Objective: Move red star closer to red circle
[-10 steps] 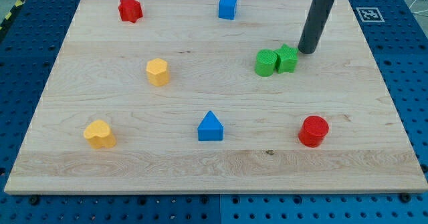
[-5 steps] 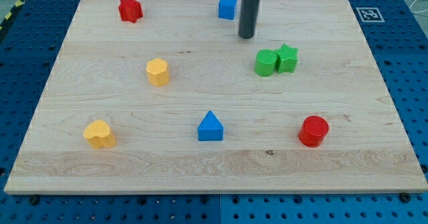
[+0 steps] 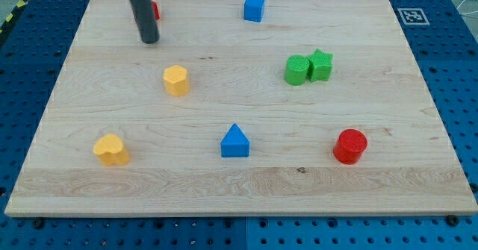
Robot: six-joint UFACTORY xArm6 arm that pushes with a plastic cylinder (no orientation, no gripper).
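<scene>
At eleven o'clock on the surface (image 3: 418,93), my tip (image 3: 150,40) half-hides the red star (image 3: 154,10); no fingers here, nothing held; pushing off-centre could miss the red circle (image 3: 349,146) at four o'clock

Bright, even overhead light is falling; blocks are casting faint shadows; focus is holding sharp, without glare.

My tip (image 3: 149,41) sits toward eleven o'clock on the board (image 3: 224,183), just at six o'clock of the red star (image 3: 155,10), which my rod half covers. Yellow hexagon (image 3: 175,80) is near, at five o'clock of my tip. Red circle (image 3: 350,146) lies well apart, out at four o'clock, beyond the blue triangle (image 3: 234,141).
</scene>
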